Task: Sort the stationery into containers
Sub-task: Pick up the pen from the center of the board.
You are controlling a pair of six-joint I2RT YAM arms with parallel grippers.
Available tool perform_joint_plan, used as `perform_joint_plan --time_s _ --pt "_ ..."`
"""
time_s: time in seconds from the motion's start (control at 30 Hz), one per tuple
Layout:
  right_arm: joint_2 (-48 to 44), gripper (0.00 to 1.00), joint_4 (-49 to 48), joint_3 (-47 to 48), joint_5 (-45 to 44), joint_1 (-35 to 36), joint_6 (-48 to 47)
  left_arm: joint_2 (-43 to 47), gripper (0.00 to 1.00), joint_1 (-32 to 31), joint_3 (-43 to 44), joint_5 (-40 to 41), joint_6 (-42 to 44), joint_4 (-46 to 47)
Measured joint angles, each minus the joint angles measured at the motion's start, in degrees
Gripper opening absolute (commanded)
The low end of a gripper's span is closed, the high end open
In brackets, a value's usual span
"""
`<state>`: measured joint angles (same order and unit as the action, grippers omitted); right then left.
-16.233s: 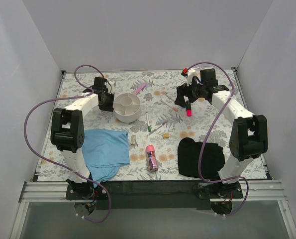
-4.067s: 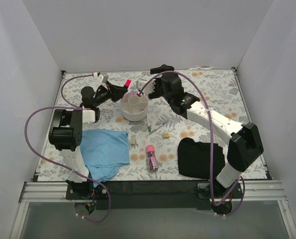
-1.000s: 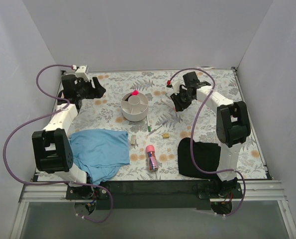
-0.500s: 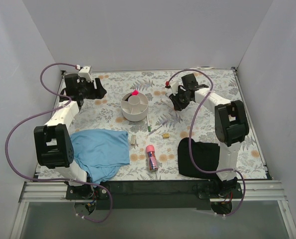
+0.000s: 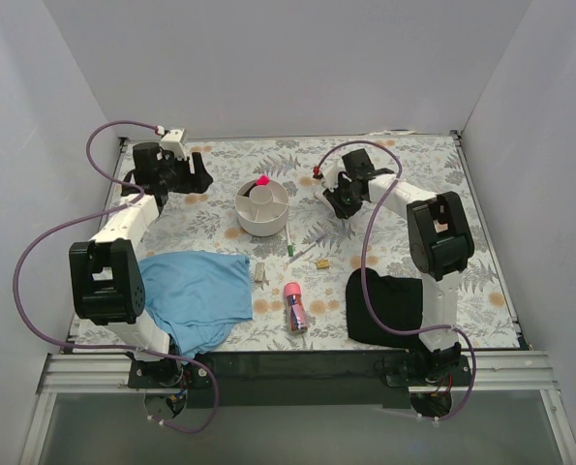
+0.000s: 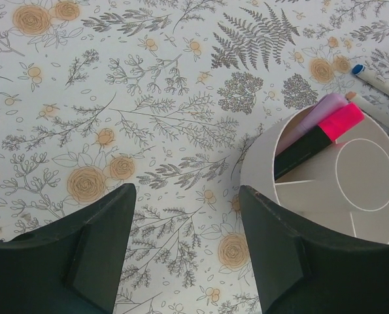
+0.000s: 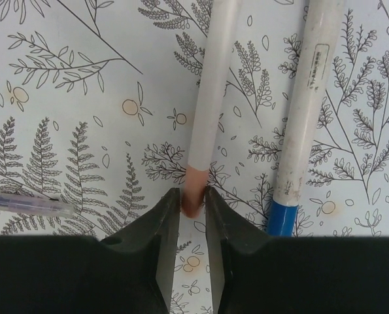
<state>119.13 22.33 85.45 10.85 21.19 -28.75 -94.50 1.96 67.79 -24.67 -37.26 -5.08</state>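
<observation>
The white round organiser [image 5: 262,219] stands mid-table with a red-pink highlighter [image 6: 326,128] and a lilac pen [image 6: 310,115] leaning in one outer compartment [image 6: 297,175]. My left gripper [image 6: 187,252] hovers open over bare table just left of the organiser [image 6: 254,163], holding nothing. My right gripper [image 7: 193,199] is down at the table right of the organiser, its jaws pressed on both sides of the pink-capped end of a white pen [image 7: 210,98]. A blue-capped pen [image 7: 305,104] lies parallel beside it. In the top view the right gripper [image 5: 338,200] is at those pens.
Toward the front lie a green-capped pen [image 5: 289,247], a thin pen [image 5: 307,252], a brass piece [image 5: 321,263], a grey piece [image 5: 260,273] and a stubby pink tube [image 5: 293,305]. A blue cloth [image 5: 198,291] lies front left, a black cloth [image 5: 389,305] front right. A clear pen [image 7: 24,203] lies left of my right fingers.
The right gripper has edged left and its jaws have narrowed onto the pen's pink end. The left gripper has drifted slightly right toward the organiser, still open.
</observation>
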Motion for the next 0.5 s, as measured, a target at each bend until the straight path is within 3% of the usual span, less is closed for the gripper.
perform_joint_plan --time_s 0.2,0.5 --pt "0.3 0.01 -0.5 0.3 -3.3 1.4 -0.9 0.0 0.64 -0.2 0.0 0.1 0.1 -0.1" --pt "-2.1 0.01 3.1 0.5 -11.2 2.9 -10.6 3.8 0.65 -0.2 -5.7 0.7 0.5 1.9"
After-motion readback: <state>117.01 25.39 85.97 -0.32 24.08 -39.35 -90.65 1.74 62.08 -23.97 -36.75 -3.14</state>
